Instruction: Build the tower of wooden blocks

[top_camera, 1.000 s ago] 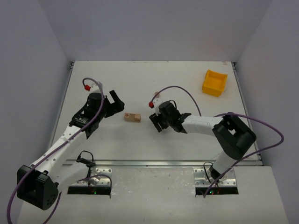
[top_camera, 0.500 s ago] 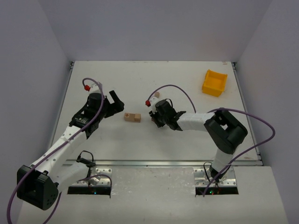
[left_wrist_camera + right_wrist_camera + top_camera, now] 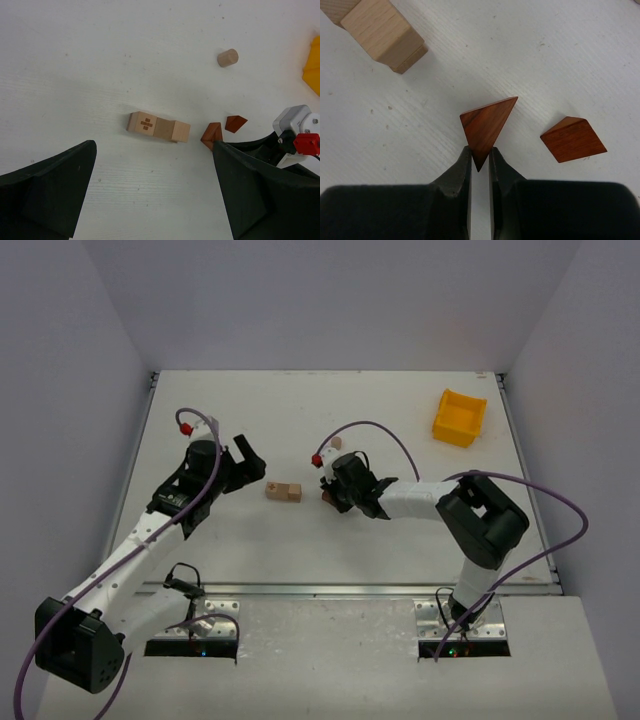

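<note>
A short row of pale wooden blocks (image 3: 283, 491) lies flat on the table; in the left wrist view the pale row (image 3: 158, 128) has a small mark burnt on one face. Just right of it lies a red-brown triangular wedge (image 3: 487, 125), and my right gripper (image 3: 479, 150) is shut on its pointed corner, low at the table. A second red-brown wedge (image 3: 572, 139) lies loose beside it. My left gripper (image 3: 153, 149) hovers open to the left of the pale row (image 3: 382, 32), holding nothing.
A small tan cylinder (image 3: 227, 57) lies beyond the wedges. A yellow plastic bin (image 3: 459, 417) stands at the back right. White walls close the table's far and side edges. The right arm's wrist (image 3: 295, 140) shows at the edge of the left wrist view.
My right gripper slid left to the red-brown wedge and its jaws closed on the wedge's corner. The left arm stayed where it was, still open.
</note>
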`<action>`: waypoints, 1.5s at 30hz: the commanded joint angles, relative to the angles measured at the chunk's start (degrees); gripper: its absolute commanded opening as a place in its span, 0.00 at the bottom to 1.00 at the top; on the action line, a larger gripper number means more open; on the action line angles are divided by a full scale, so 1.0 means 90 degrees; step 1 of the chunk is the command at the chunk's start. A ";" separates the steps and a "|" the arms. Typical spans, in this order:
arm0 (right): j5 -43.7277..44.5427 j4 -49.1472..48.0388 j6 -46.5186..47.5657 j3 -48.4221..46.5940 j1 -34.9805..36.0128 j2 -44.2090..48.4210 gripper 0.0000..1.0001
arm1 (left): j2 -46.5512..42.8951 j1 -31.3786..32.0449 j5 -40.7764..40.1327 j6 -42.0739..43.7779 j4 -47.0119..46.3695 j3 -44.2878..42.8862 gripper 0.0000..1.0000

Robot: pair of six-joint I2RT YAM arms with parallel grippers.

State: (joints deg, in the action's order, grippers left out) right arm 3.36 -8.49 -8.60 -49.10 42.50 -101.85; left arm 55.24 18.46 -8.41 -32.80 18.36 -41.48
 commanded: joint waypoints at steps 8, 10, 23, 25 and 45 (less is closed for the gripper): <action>-0.3541 -0.0756 -0.1792 0.0728 -0.0788 0.1845 0.00 | -0.0346 0.0093 0.3309 0.0529 -0.1592 0.0483 1.00; -0.4889 -0.0468 -0.1947 0.0570 -0.1106 0.1945 0.00 | -0.0337 0.0175 0.4074 0.1045 -0.1900 0.0513 1.00; -0.7803 0.1424 -0.2210 -0.0285 -0.2065 0.1544 0.00 | 0.0115 0.0890 0.6891 0.7279 -0.1292 -0.1630 1.00; -0.8176 0.1323 -0.2299 -0.0267 -0.2215 0.1306 0.00 | 0.0631 0.0898 0.7009 0.8365 -0.0167 -0.2437 1.00; -0.8587 0.1647 -0.2096 -0.0718 -0.2279 0.0616 0.00 | 0.2595 0.0937 0.7212 1.4215 0.4984 -0.3659 0.92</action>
State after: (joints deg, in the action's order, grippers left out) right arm -73.10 7.15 -28.24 -53.74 22.02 -96.11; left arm 80.63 26.58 51.86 91.64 64.37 -76.51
